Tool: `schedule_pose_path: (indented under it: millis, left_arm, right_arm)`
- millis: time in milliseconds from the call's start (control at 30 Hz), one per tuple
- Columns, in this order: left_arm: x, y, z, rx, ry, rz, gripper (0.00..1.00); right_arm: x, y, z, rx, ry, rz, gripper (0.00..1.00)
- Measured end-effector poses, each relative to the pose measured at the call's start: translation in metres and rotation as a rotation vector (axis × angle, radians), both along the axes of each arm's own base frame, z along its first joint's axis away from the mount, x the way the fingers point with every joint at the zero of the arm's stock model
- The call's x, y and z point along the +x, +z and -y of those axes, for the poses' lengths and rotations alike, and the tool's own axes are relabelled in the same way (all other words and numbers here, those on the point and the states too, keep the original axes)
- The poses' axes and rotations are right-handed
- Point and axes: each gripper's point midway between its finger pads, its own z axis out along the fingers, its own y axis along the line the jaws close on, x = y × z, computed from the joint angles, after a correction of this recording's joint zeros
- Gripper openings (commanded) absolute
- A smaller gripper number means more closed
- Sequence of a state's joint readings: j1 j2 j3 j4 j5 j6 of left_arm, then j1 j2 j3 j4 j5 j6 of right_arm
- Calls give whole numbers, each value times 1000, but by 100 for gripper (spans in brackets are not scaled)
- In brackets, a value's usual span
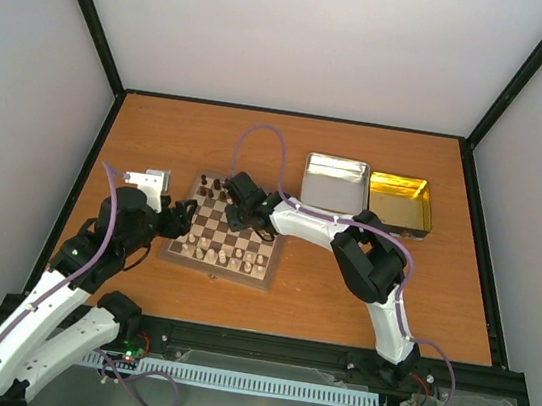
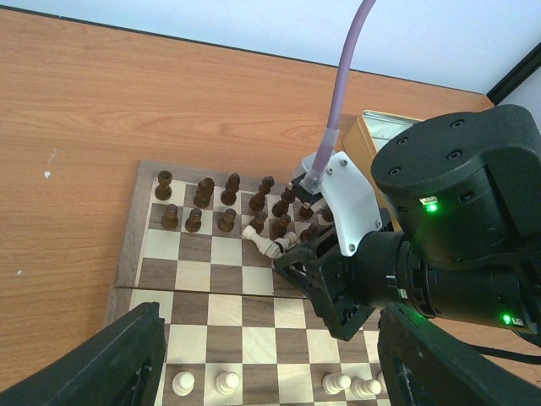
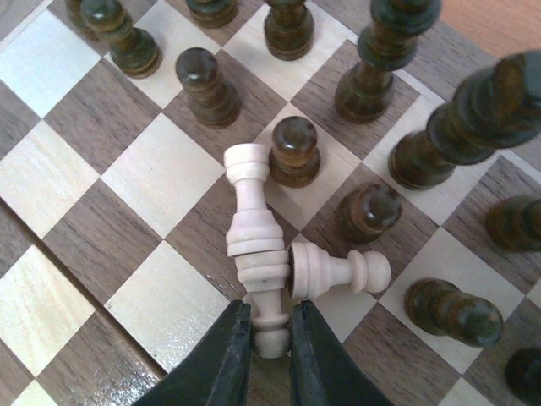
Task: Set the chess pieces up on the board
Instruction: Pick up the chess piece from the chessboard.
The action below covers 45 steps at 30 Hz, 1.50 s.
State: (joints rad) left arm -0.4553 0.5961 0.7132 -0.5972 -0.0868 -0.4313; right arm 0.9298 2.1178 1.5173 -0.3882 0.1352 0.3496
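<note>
Your right end effector (image 3: pixel 270 321) sat low over the far half of the board (image 1: pixel 225 275), its two fingers closed on the head of a fallen cream piece (image 3: pixel 254 237) (one of three lying there). That piece lay flat across a dark square, its base right against the base of another fallen cream piece. The third cream piece (image 3: pixel 338 271) lay on its side just beside it, base toward it. Around them stood dark chessmen (image 2: pixel 203 193) in the far two rows, and cream chessmen (image 2: pixel 226 382) stood along the near side. Your left end effector (image 2: pixel 269 347) hung at the board's left edge, fingers well apart, holding nothing. On the worktop (image 1: pixel 338 303), a silver tin (image 1: pixel 334 184) and a gold tin (image 1: pixel 397 206) sat side by side, right of the board.
</note>
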Motion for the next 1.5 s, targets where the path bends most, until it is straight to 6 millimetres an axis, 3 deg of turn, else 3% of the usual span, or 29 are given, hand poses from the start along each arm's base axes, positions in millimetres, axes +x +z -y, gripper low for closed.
schedule_pose_path:
  millis: [333, 733, 967, 1300, 1400, 1500]
  left_arm:
    - [1, -1, 0, 3, 3, -3, 70]
    - [3, -6, 3, 7, -7, -26, 71]
    - [5, -18, 23, -80, -52, -113, 74]
    - [10, -26, 74, -335, -173, -291, 80]
    - [14, -28, 87, -385, -203, -325, 77]
    - [17, -29, 95, -429, -215, -355, 68]
  right_arm:
    - [-6, 2, -2, 11, 54, 4, 8]
    - [-48, 10, 28, -3, 168, -33, 6]
    - [-62, 50, 39, 123, 175, 41, 5]
    - [-79, 116, 46, 359, 218, 192, 5]
    - [-82, 128, 41, 407, 241, 206, 5]
    - [-85, 132, 36, 440, 266, 206, 5]
